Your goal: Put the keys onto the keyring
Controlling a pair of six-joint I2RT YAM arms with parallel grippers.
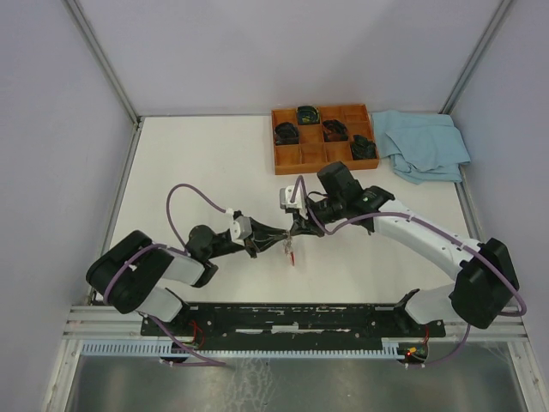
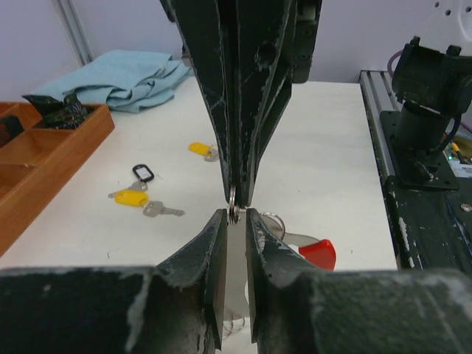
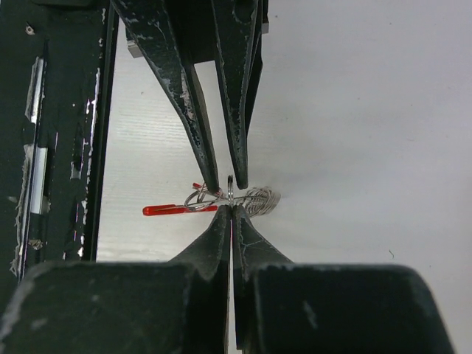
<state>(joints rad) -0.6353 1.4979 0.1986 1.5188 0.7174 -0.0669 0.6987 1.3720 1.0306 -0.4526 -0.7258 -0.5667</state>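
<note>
right jaws tight on the keyring — left jaws slightly apart around it

From above, the keyring is mostly buried where the left gripper and right gripper meet, too small to be read. At the left wrist, its red band is half covered by a finger, and the tray is cut off by the edge.

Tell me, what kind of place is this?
Probably a robot lab test cell: two robot arms bolted to a white table, plain panel walls around it, and a wooden compartment tray.
</note>
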